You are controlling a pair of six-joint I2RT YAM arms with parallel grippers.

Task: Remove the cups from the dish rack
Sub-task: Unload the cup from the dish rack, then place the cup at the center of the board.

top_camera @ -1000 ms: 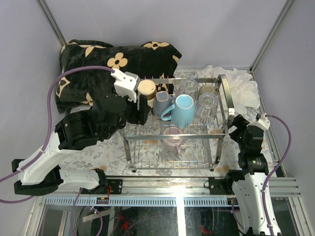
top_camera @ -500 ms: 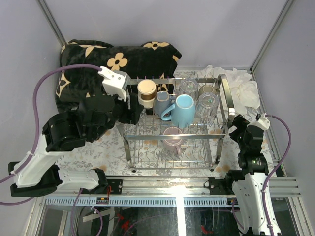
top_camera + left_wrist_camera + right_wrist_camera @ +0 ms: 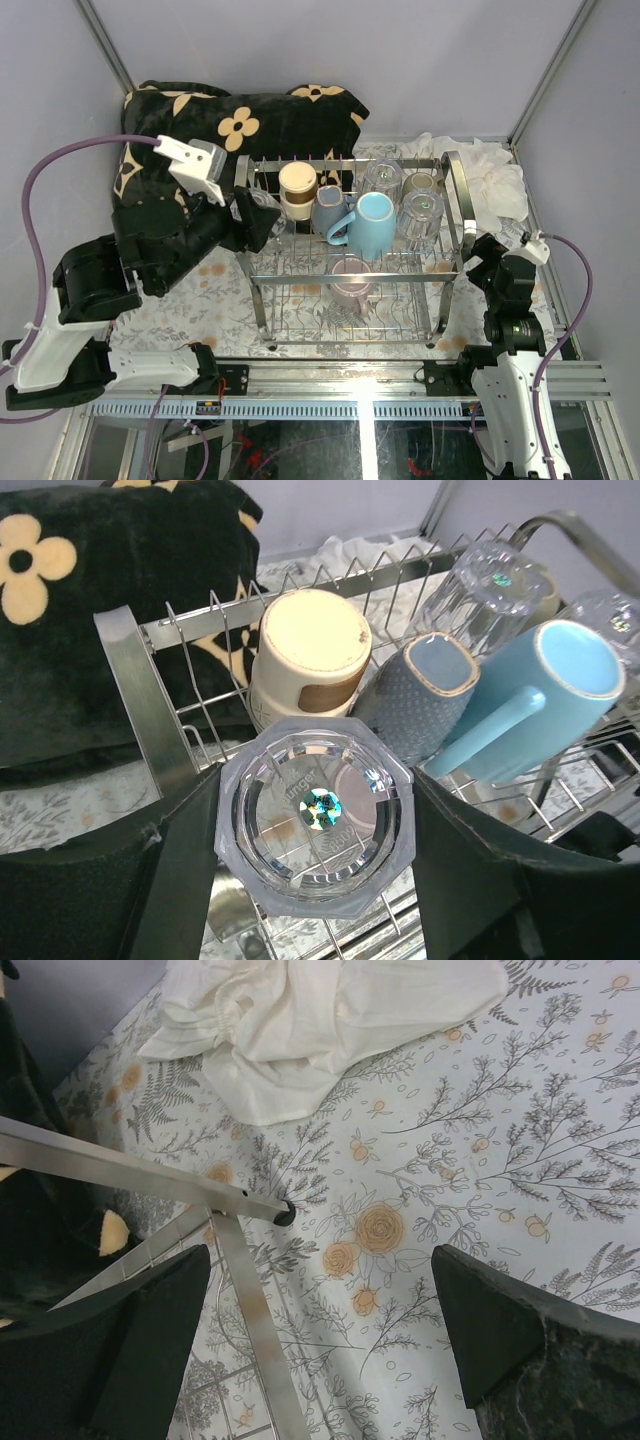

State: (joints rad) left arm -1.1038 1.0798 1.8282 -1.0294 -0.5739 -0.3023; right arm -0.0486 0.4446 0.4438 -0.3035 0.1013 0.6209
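Change since earlier: left gripper [image 3: 315, 880] has pulled back toward the left edge of the table, holding a clear ribbed glass [image 3: 313, 814] still at the rack's left end; the cups left in the rack have not shifted
Held cup: glass sits base toward the wrist camera, clamped between the two dark fingers [image 3: 180, 860], just inside the rack's left end
Dish rack [image 3: 452, 190]: chrome wire, standing mid-table on a floral cloth [image 3: 225, 300]
Cups in rack: cream cup [image 3: 298, 185], grey-blue mug [image 3: 330, 208], light blue mug [image 3: 374, 222], two clear glasses and a beige cup along the upper tier; pink-mauve mug [image 3: 351, 278] on the lower tier
Right gripper [image 3: 320, 1340]: fingers wide apart, holding nothing, hanging over the cloth by the rack's right foot
Step in hand: holding one glass, not yet clear of the rack
Next move, as a judgement: find bare cloth left of the rack and lower the glass there before letting go
Surroundings: black flowered blanket [image 3: 200, 120] at the far left corner, white cloth [image 3: 495, 175] at the far right
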